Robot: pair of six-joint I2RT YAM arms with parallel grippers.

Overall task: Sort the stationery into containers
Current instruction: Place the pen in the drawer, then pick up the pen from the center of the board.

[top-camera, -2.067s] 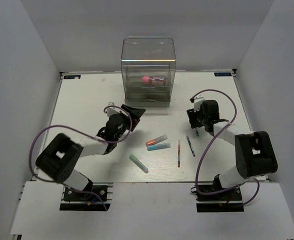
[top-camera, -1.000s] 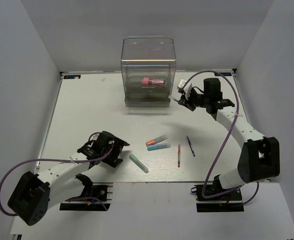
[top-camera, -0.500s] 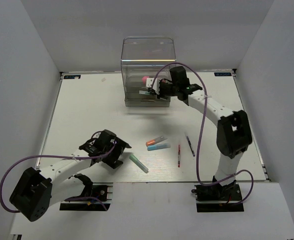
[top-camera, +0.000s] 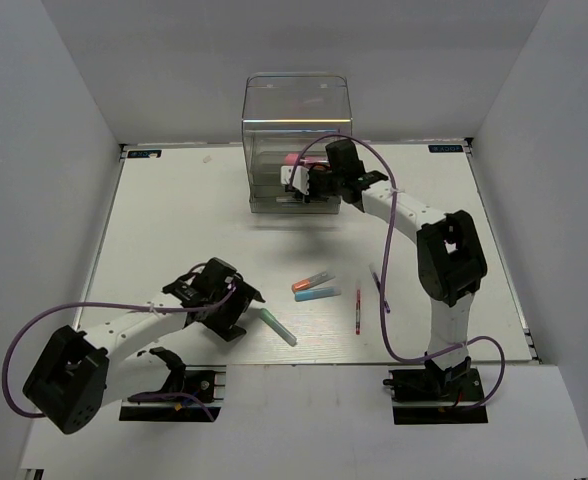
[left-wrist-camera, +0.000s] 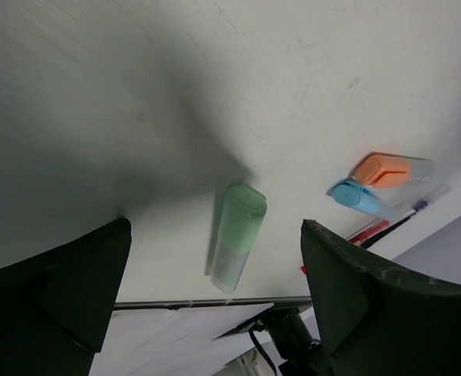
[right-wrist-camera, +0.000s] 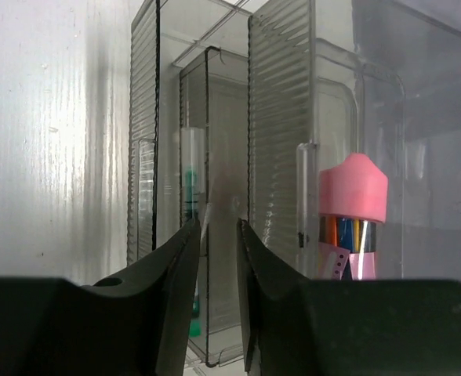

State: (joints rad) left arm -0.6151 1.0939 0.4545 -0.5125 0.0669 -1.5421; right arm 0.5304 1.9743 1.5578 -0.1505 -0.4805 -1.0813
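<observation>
L hand [top-camera: 244,312] fully open, empty, over green marker [top-camera: 277,327] near bench's near edge. Marker likely light, stiff, slick; grip mid-barrel, crosswise. R hand [right-wrist-camera: 217,227] barely parted at organiser [top-camera: 296,105] drawer, far edge; nothing evidently held.

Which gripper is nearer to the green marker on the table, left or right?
Left. The left gripper is right beside the green marker; the right gripper is far away, at the organiser.
</observation>
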